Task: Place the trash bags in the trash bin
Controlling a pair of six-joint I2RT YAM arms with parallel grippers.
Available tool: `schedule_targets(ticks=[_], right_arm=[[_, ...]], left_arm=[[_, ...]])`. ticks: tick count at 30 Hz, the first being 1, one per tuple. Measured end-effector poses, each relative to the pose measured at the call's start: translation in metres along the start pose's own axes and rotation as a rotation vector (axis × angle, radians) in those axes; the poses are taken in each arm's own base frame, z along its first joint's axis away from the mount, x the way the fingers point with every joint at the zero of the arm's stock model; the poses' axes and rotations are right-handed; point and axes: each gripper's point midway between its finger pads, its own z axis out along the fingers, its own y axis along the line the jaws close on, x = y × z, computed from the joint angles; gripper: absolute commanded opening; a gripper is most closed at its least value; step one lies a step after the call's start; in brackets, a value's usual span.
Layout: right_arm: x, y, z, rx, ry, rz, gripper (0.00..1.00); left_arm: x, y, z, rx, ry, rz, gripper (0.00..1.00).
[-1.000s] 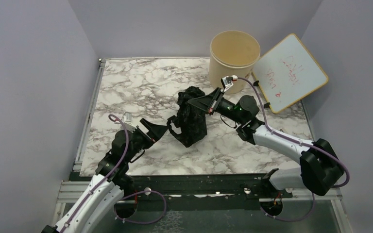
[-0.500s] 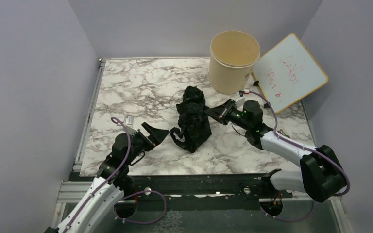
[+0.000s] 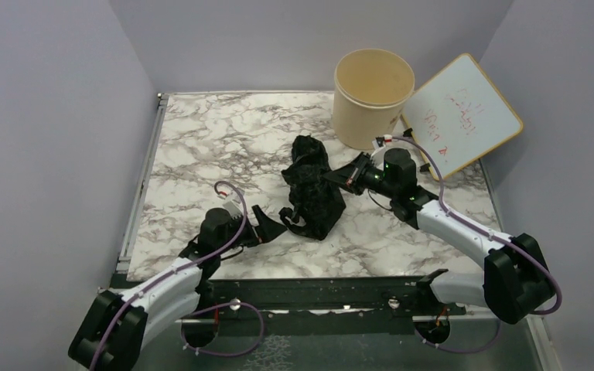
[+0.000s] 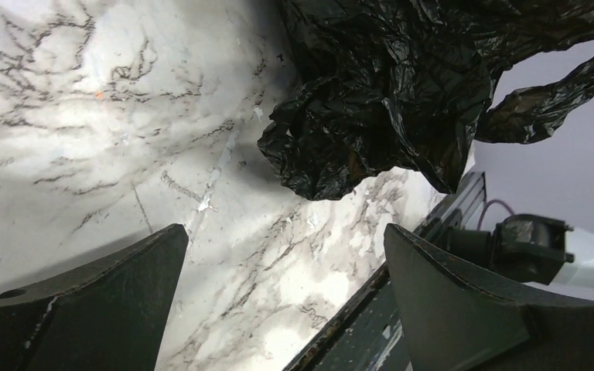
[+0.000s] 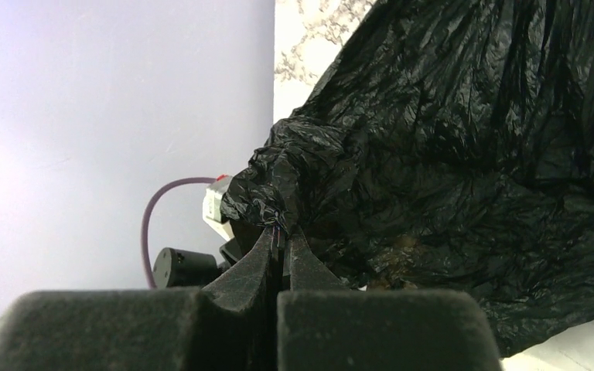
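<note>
Marble counter (image 3: 201, 139) with one trash bin (image 3: 371, 100) beyond the right fingers (image 5: 281, 239), pinched tight on one black trash bag (image 3: 313, 193); left fingers (image 3: 269, 224) wide apart, bag just ahead.

- Top cam: high behind near edge, looks down on whole table (image 3: 201, 139).
- L wrist: low, near, faces trash bags (image 4: 387, 100).
- R wrist: even closer, same bags.

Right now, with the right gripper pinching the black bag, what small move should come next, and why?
Probably ease the left gripper forward and close it on the near fold of the trash bag. Its jaws stand open just short of the plastic, the right gripper pinches only one bunched bit, and the trash bin sits farther back.
</note>
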Motion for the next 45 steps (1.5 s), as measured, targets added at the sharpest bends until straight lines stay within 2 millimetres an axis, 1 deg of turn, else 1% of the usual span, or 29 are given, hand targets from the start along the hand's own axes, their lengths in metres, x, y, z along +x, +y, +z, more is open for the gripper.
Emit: schedule_targets(ticks=[4, 8, 13, 17, 18, 19, 20, 22, 23, 24, 25, 26, 27, 30, 31, 33, 35, 37, 38, 39, 40, 41, 42, 43, 45], right_arm=[[0.004, -0.005, -0.001, 0.019, 0.018, 0.011, 0.00], [0.006, -0.004, -0.001, 0.023, 0.035, 0.017, 0.00], [0.003, 0.012, -0.002, -0.009, 0.041, 0.027, 0.00], [0.000, 0.023, -0.003, -0.032, 0.043, 0.037, 0.00], [-0.001, 0.027, -0.003, -0.039, 0.045, 0.037, 0.00], [-0.002, 0.031, -0.003, -0.048, 0.046, 0.035, 0.00], [-0.003, 0.035, -0.003, -0.056, 0.046, 0.035, 0.00], [-0.005, 0.041, -0.004, -0.068, 0.044, 0.030, 0.00], [-0.005, 0.042, -0.004, -0.071, 0.042, 0.028, 0.00], [-0.005, 0.043, -0.005, -0.071, 0.042, 0.028, 0.01], [-0.005, 0.043, -0.006, -0.068, 0.043, 0.029, 0.00], [-0.004, 0.042, -0.007, -0.064, 0.045, 0.029, 0.00], [-0.003, 0.040, -0.007, -0.054, 0.049, 0.028, 0.01], [-0.002, 0.035, -0.009, -0.020, 0.052, 0.010, 0.01], [-0.004, 0.033, -0.011, 0.003, 0.050, -0.005, 0.00], [-0.012, 0.033, -0.013, 0.047, 0.035, -0.060, 0.00], [-0.029, 0.039, -0.017, 0.097, -0.003, -0.151, 0.00], [-0.051, 0.043, -0.023, 0.171, -0.062, -0.254, 0.01], [-0.065, 0.044, -0.027, 0.219, -0.099, -0.313, 0.03], [-0.074, 0.041, -0.031, 0.267, -0.126, -0.359, 0.11], [-0.080, 0.036, -0.035, 0.305, -0.139, -0.391, 0.13], [-0.084, 0.026, -0.040, 0.357, -0.144, -0.428, 0.16], [-0.083, 0.015, -0.044, 0.404, -0.132, -0.459, 0.24], [-0.083, 0.002, -0.049, 0.456, -0.120, -0.478, 0.34], [-0.078, -0.026, -0.060, 0.566, -0.091, -0.497, 0.53]], left_arm=[[0.000, -0.001, 0.010, 0.025, 0.022, 0.053, 0.98], [-0.004, -0.005, 0.025, 0.055, 0.039, 0.102, 0.89], [-0.001, -0.004, 0.038, 0.091, 0.047, 0.120, 0.86], [0.001, -0.007, 0.045, 0.122, 0.051, 0.134, 0.80], [0.001, -0.010, 0.046, 0.136, 0.046, 0.134, 0.77], [0.000, -0.013, 0.048, 0.148, 0.041, 0.133, 0.71], [0.000, -0.017, 0.050, 0.167, 0.037, 0.129, 0.62], [-0.001, -0.030, 0.057, 0.210, 0.040, 0.122, 0.43], [-0.003, -0.038, 0.061, 0.234, 0.040, 0.122, 0.37], [-0.005, -0.047, 0.065, 0.267, 0.034, 0.117, 0.29], [-0.008, -0.056, 0.066, 0.298, 0.022, 0.115, 0.15], [-0.010, -0.061, 0.066, 0.318, 0.014, 0.112, 0.06], [-0.011, -0.064, 0.065, 0.332, 0.005, 0.107, 0.00], [-0.014, -0.072, 0.056, 0.358, -0.017, 0.099, 0.00], [-0.017, -0.075, 0.053, 0.361, -0.024, 0.104, 0.00], [-0.026, -0.088, 0.041, 0.376, -0.055, 0.124, 0.00], [-0.047, -0.109, 0.023, 0.377, -0.131, 0.180, 0.00], [-0.072, -0.130, 0.007, 0.361, -0.210, 0.228, 0.00], [-0.092, -0.141, -0.006, 0.319, -0.268, 0.253, 0.00], [-0.103, -0.149, -0.015, 0.302, -0.304, 0.271, 0.00], [-0.117, -0.159, -0.027, 0.280, -0.348, 0.298, 0.00], [-0.130, -0.168, -0.040, 0.255, -0.385, 0.317, 0.00], [-0.140, -0.175, -0.051, 0.230, -0.411, 0.337, 0.00], [-0.146, -0.179, -0.057, 0.207, -0.417, 0.351, 0.00], [-0.151, -0.180, -0.061, 0.140, -0.388, 0.374, 0.00]])
